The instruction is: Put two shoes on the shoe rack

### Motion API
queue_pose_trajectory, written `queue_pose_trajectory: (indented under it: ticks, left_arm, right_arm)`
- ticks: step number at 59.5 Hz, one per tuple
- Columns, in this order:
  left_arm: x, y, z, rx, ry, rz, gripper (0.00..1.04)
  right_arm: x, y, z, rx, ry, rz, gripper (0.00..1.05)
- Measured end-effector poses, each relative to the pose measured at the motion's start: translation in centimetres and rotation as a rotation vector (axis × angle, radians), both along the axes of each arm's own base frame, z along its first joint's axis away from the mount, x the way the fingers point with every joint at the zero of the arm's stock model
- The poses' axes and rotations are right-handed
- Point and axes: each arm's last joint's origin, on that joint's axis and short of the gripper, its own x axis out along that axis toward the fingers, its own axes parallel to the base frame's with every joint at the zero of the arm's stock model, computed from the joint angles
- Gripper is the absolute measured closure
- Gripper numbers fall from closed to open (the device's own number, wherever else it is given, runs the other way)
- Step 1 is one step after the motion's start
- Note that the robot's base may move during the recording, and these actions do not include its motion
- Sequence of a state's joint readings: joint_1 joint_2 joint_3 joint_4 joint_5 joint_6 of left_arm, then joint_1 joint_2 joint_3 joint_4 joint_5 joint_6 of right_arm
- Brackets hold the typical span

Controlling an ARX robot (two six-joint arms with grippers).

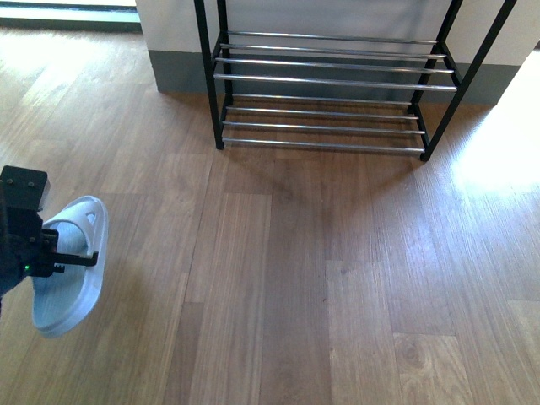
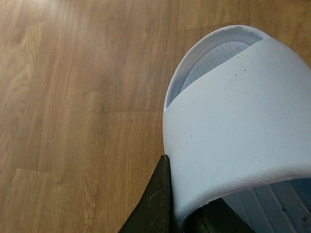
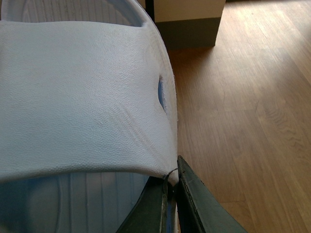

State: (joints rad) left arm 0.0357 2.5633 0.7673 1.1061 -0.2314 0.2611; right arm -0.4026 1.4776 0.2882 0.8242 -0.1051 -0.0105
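The wood floor (image 1: 304, 278) fills most of the front view, bare through the middle. At the top of the frame stands the rack (image 1: 333, 80), black posts and chrome rods, both visible tiers without any shoe on them.

The shoes here are pale blue-white slides, not sneakers. One, the left slide (image 1: 72, 266), shows at the lower left edge of the front view, toe end toward the top of the frame, well apart from the rack. The left gripper (image 1: 72, 257) is clamped across its strap; in the left wrist view a dark finger (image 2: 155, 204) presses against the strap's edge. The right slide (image 3: 82, 97) appears only in the right wrist view, filling its left side, with the right gripper (image 3: 172, 194) pinching the strap's edge between closed fingers (image 3: 194, 204). The right arm is out of the front view, so I cannot place that slide in the room.

By my reckoning both slides are grasped and the carry to the rack is in hand. Next, each arm must reach forward to the rack, hold its slide level over the rods, and lower it so the sole spans at least two rods before letting go.
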Motion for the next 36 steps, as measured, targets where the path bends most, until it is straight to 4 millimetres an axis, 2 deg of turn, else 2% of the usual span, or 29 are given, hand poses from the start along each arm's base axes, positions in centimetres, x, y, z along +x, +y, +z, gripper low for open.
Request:
queue_pose_trajectory:
  ticks: [12, 17, 30, 36]
  left_arm:
    - [-3.6, -0.4, 5.7, 0.066, -0.054, -0.161, 1.03]
    - [-6.5, -0.6, 9.5, 0.084, -0.077, -0.219, 1.03]
    - [-11.4, -0.2, 15.3, 0.053, -0.124, -0.257, 1.03]
    - [-13.8, 0.7, 18.8, 0.031, -0.197, -0.247, 1.03]
  right_arm:
    - [0.0, 0.0, 0.0, 0.000, 0.000, 0.000, 1.03]
    - [0.0, 0.0, 0.0, 0.000, 0.000, 0.000, 1.03]
    - [0.0, 0.0, 0.0, 0.000, 0.000, 0.000, 1.03]
    - [0.0, 0.0, 0.0, 0.000, 0.000, 0.000, 1.03]
